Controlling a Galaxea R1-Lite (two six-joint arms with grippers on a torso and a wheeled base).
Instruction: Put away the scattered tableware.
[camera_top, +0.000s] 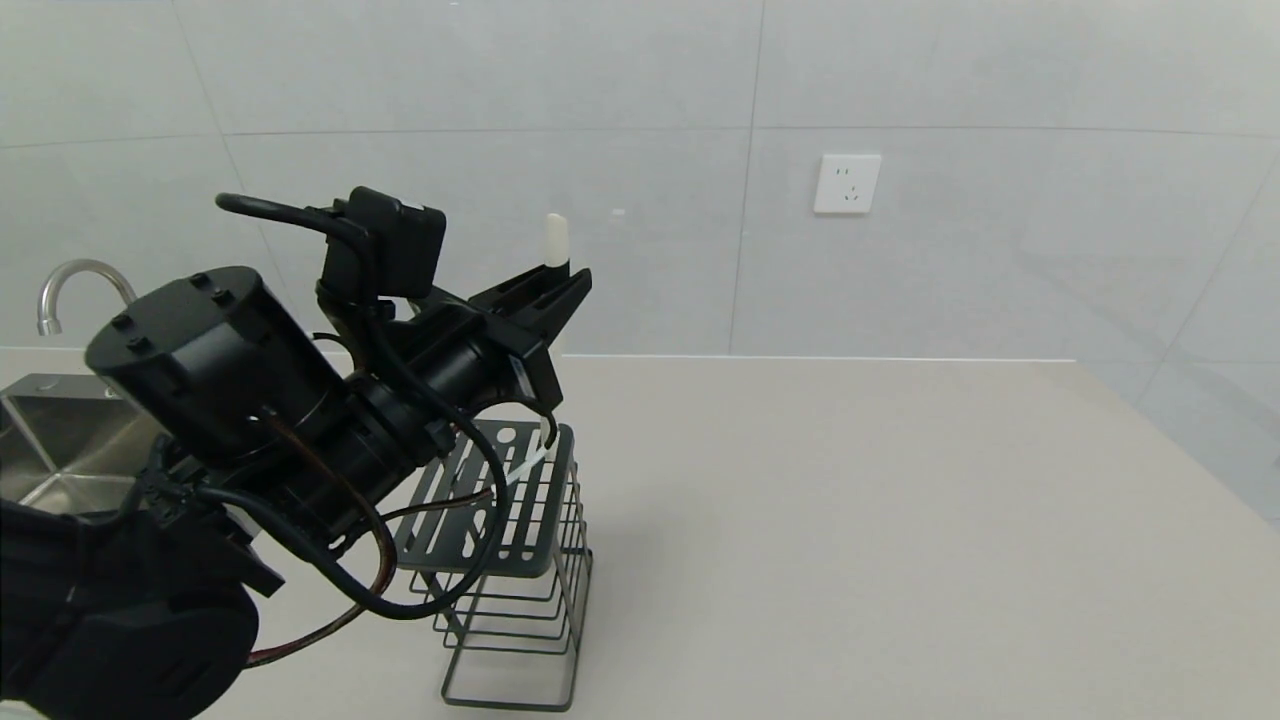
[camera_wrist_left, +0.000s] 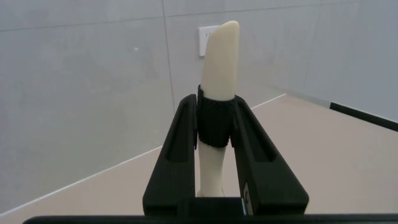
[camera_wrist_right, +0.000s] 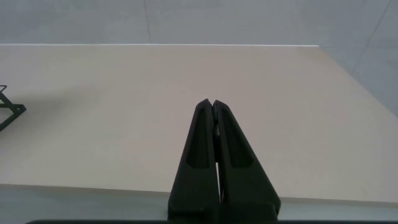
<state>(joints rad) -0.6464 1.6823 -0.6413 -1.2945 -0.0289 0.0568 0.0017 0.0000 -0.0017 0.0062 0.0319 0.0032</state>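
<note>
Left of centre in the head view, the robot's left gripper (camera_top: 560, 282) is clamped around the middle of a cream-handled utensil (camera_top: 556, 240). It holds the piece close to upright, rounded handle end up. The lower end reaches down to the slotted top of a dark wire rack (camera_top: 528, 545) standing on the beige countertop (camera_top: 850, 520). The upright hold looks chosen so the piece can drop straight through a slot, though whether its tip has entered one cannot be told, nor what kind of head it carries. In the left wrist view the black fingers (camera_wrist_left: 180, 143) pinch the handle squarely between them. The right gripper (camera_wrist_right: 213, 107) hangs over bare countertop with its fingers pressed together on nothing, seemingly kept out of the way. A sink (camera_top: 60, 440) and tap (camera_top: 75, 275) sit at the left edge.
</note>
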